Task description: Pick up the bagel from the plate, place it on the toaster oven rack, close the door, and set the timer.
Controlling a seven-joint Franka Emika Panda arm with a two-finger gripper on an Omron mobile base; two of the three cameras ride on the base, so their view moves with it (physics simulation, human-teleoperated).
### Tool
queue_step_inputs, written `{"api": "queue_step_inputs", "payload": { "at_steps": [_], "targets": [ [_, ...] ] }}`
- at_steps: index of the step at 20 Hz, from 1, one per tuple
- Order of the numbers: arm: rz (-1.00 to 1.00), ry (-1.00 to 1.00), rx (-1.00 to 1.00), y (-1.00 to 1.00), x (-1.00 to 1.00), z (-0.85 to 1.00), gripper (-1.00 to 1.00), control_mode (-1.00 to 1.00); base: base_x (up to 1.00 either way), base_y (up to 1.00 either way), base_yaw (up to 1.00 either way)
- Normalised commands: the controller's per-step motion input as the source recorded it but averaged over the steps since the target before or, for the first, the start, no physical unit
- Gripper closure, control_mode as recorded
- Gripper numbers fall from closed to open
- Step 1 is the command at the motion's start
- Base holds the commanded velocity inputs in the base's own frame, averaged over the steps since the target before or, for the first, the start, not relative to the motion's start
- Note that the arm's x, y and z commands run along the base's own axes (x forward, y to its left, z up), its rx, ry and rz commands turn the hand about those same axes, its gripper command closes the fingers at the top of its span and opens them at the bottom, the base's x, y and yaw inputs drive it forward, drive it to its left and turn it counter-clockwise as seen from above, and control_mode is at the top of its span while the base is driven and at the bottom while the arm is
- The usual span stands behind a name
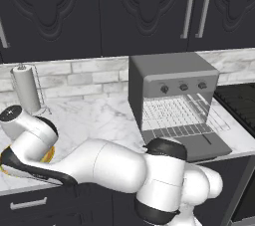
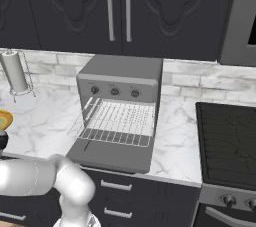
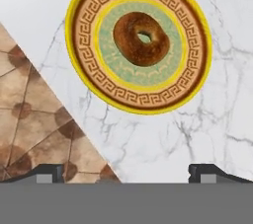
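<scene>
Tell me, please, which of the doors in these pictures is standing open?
The toaster oven's door, a dark grey panel folded down flat onto the counter below the rack. The black upper cabinet doors behind it are all shut.

You get flat, even rendered light with no glare, and the marble counter [image 1: 94, 115] reads bright against near-black upper cabinets [image 1: 99, 11]. The bagel [image 3: 142, 38] looks slightly soft, perhaps low resolution; shadows are faint.

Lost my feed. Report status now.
Gripper open, empty, above the counter. Bagel on the plate, untouched. Door down, toaster oven rack bare. Nothing in the way.
</scene>
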Motion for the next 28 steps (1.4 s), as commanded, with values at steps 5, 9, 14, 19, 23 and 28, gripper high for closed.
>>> {"api": "queue_step_inputs", "payload": {
  "at_steps": [5, 9, 14, 19, 23, 28],
  "targets": [
    [0.08, 0.0, -0.04, 0.37, 0.27, -0.06, -1.0, -1.0, 0.0, 0.0, 0.0],
    [0.0, 0.0, -0.07, 0.23, 0.24, -0.09, -1.0, -1.0, 0.0, 0.0, 0.0],
    [0.0, 0.0, -0.06, 0.01, 0.12, -0.35, -1.0, -1.0, 0.0, 0.0, 0.0],
    [0.01, 0.0, 0.0, -0.05, 0.28, -0.35, -1.0, -1.0, 0.0, 0.0, 0.0],
    [0.06, 0.0, 0.0, 0.0, 0.33, -0.21, -1.0, -1.0, 0.0, 0.0, 0.0],
    [0.07, 0.0, 0.0, 0.01, 0.25, -0.21, -1.0, -1.0, 0.0, 0.0, 0.0]
  ]
}}
